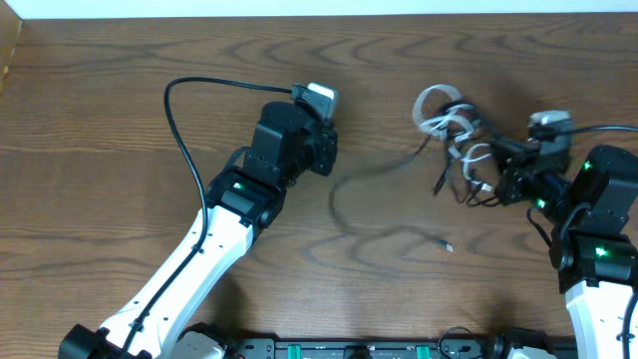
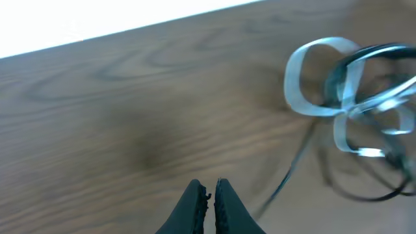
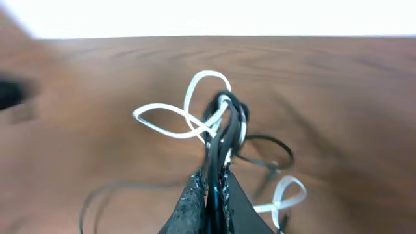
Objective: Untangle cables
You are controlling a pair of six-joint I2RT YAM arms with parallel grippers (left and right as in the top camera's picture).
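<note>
Several thin, glossy black and white cables point(image 3: 220, 127) looped over the wood-grain surface point(image 1: 120, 150), pinched in the right gripper point(image 3: 209, 185); the left gripper point(image 2: 210, 192) sat closed, empty.

Worktop point(image 1: 100, 150): dark brown wood grain, pale strip along the far edge. Cables point(image 1: 461, 128) at right of centre, white loops and black cords in one tangle. One black strand point(image 1: 374, 172) trails left over the wood. Small plug end point(image 1: 448, 245) lies nearer the front.
</note>
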